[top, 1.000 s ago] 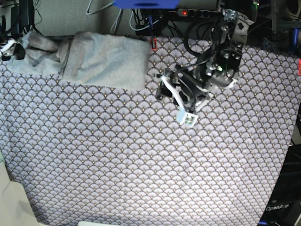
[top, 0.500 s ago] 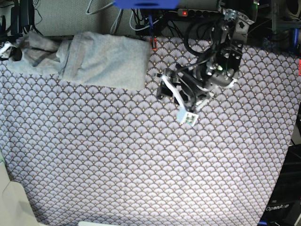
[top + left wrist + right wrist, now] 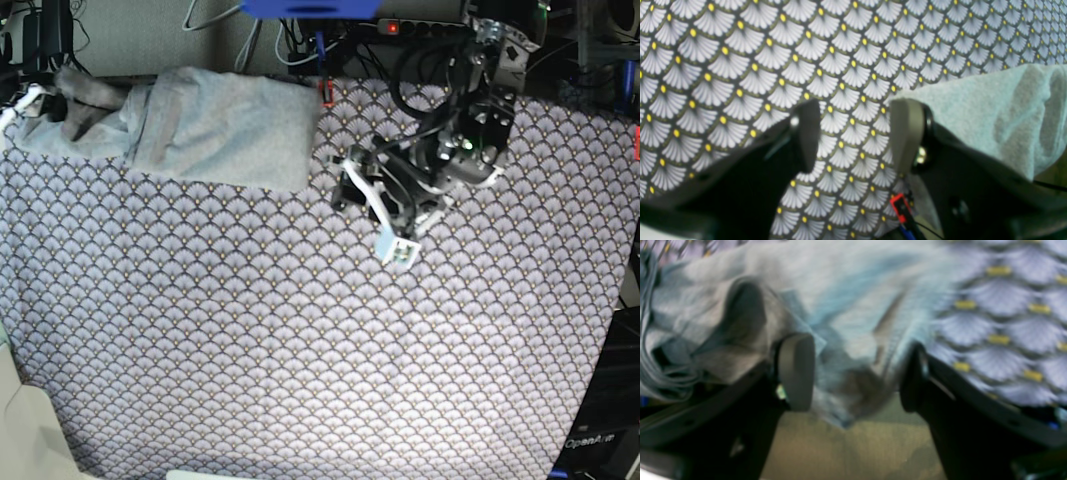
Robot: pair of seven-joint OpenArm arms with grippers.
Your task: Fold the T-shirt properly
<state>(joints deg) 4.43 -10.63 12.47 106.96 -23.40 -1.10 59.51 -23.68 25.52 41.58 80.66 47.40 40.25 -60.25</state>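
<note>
From my left wrist camera, the left gripper (image 3: 853,133) stood with its jaws apart and nothing between them, only the scallop-patterned cloth (image 3: 773,60) showing through the gap. The T-shirt (image 3: 993,113) lay at about three o'clock in that view, its grey edge just beside the right-hand finger (image 3: 907,133); I could not tell whether they touched. A small red clip (image 3: 899,204) sat near six o'clock. From my right wrist camera, heavily blurred, the right gripper (image 3: 857,373) was spread wide, and crumpled folds of the T-shirt (image 3: 840,316) filled the space between and above its fingers (image 3: 796,370); I could not tell whether any fabric was actually gripped. The patterned cloth (image 3: 1007,323) showed at three o'clock, and a tan surface (image 3: 846,450) at six o'clock. In the base view, the T-shirt (image 3: 220,125) lay bunched toward eleven o'clock on the cloth-covered bench (image 3: 300,350), its left end rumpled at the frame's edge, where a white part of the right gripper (image 3: 18,105) was barely visible. The left gripper (image 3: 375,210) hung over the cloth at about one o'clock, near the shirt's right edge but apart from it.
</note>
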